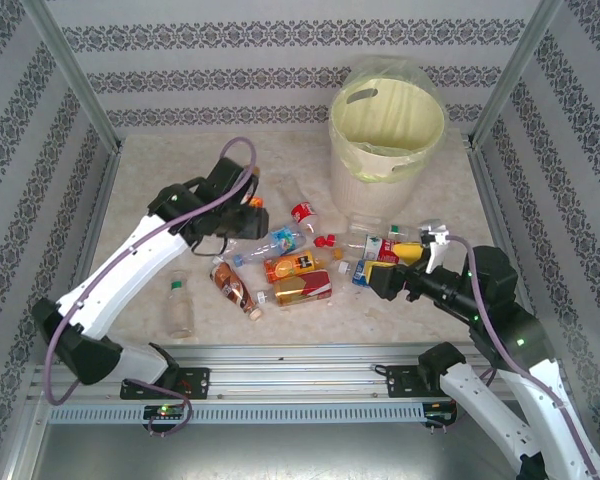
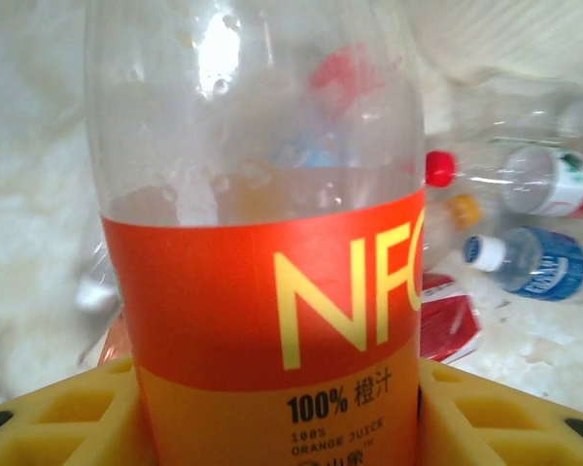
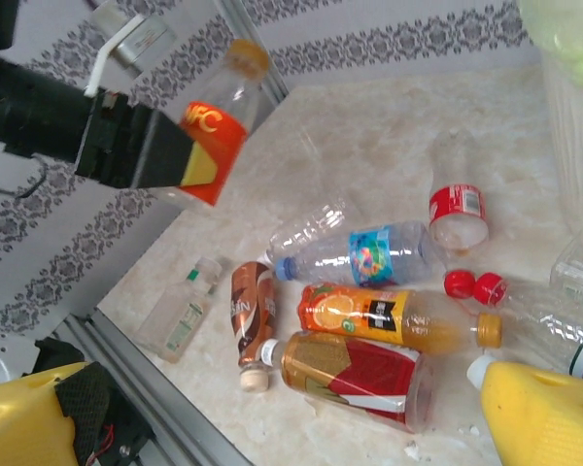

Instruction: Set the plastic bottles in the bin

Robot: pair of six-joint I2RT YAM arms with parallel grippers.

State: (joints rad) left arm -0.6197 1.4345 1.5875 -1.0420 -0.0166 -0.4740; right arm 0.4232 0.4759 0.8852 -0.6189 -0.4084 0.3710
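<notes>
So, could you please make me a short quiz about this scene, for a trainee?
1. True or false: the bottle in the left claw has a blue label.
2. Where on the table is the bin? A far right; B near left; C near middle.
3. Fill in: the big letters on that bottle's label read ___.
Key: 1 false; 2 A; 3 NFC.

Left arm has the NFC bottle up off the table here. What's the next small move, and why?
Probably swing the left claw toward the bin without releasing. It is shut on the NFC orange juice bottle, lifted clear of the other bottles lying on the table, but the top view puts it well left of the bin's opening.
</notes>
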